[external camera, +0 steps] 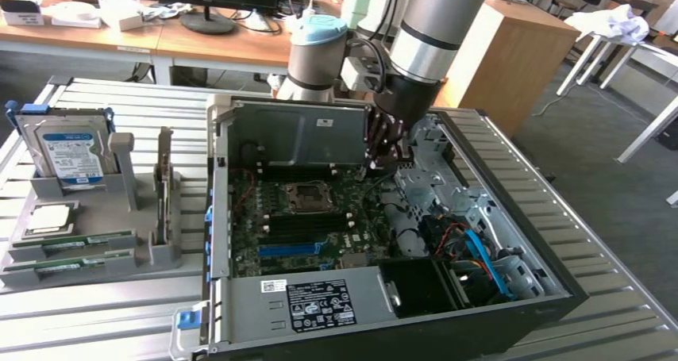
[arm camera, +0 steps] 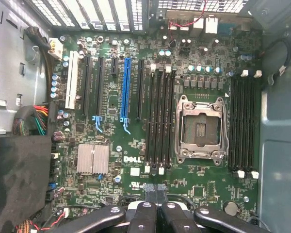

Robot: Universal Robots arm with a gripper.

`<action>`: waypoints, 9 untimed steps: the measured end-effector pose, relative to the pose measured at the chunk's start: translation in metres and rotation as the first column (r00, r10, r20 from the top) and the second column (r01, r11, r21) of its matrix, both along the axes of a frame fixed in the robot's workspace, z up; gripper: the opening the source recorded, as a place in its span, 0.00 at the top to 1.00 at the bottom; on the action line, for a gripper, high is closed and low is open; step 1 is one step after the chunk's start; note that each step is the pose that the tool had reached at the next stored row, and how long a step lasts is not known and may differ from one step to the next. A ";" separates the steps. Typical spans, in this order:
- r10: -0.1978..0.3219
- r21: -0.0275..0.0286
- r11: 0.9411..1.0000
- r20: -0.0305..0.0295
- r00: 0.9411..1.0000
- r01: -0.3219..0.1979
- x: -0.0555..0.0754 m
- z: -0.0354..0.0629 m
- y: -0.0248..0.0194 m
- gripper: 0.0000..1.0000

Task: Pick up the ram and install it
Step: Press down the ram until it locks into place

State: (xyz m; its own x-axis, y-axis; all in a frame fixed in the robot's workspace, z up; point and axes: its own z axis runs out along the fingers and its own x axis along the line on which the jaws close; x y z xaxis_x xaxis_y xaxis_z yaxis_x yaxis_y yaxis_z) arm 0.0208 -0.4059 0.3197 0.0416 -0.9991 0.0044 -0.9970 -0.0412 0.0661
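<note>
Our gripper hangs pinched shut over the motherboard, the ram racked at nine o'clock of the case in the exterior view; descending, we risk gouging the bare CPU socket.

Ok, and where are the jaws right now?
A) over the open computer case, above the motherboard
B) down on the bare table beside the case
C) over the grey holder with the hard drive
A: the jaws hang over the open computer case, above the motherboard, well apart from the grey holder where two green ram sticks lie.
</note>
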 end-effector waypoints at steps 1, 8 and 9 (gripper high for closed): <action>0.000 0.000 1.000 0.000 1.000 0.000 0.000 0.0000 0.0000 0.90; 0.000 0.000 1.000 0.000 1.000 0.000 0.000 0.0000 0.0000 0.90; 0.000 0.000 1.000 0.000 1.000 0.000 0.000 0.0000 0.0000 0.90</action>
State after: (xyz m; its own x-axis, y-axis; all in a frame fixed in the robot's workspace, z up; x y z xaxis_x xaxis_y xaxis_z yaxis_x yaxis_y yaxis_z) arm 0.0208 -0.4059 0.3197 0.0415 -0.9991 0.0044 -0.9970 -0.0412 0.0661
